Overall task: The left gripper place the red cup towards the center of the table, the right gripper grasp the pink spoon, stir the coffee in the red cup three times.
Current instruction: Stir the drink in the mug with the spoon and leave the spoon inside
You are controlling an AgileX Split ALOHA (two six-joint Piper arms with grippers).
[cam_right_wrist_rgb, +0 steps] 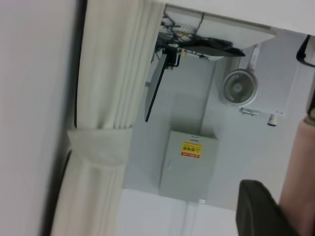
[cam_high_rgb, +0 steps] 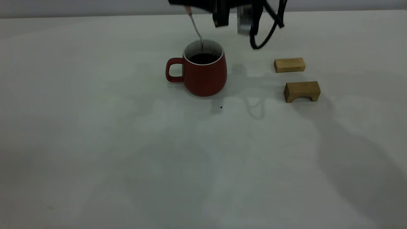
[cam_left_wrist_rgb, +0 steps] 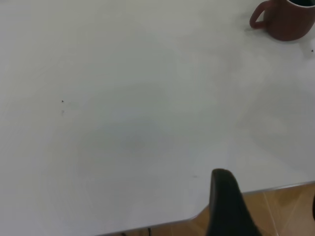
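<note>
Surface: the table (cam_high_rgb: 95, 152) is a wide, pale grey-white surface with a plain wall behind its far edge; a curtain, a fan and a grey box show in the right wrist view, which looks out at the room instead of down.
Red cup: the red cup (cam_high_rgb: 201, 71) stands upright towards the middle of the surface, handle turned to the exterior view's left, clear of everything around it, so the placing step looks done.
Coffee: the coffee (cam_high_rgb: 203, 58) is a dark round inside the white wall.
Pink spoon: the pink spoon (cam_high_rgb: 195, 28) slants down into the cup with its metal end at the liquid, its pink handle up at the frame's top, a pose that suits stirring.
Right gripper: the right gripper (cam_high_rgb: 222, 14) hangs above and just behind the cup, cut off at the top; jaws apparently clamped on the pink spoon's handle, judging from the pink shape beside a finger in its wrist view.
Left gripper: the left gripper (cam_left_wrist_rgb: 229, 206) is parked near the surface's edge, well apart from the cup; its jaws are apart.
Blocks: 2 wooden blocks (cam_high_rgb: 297, 78) lie to the cup's right, out of the stirring path.
</note>
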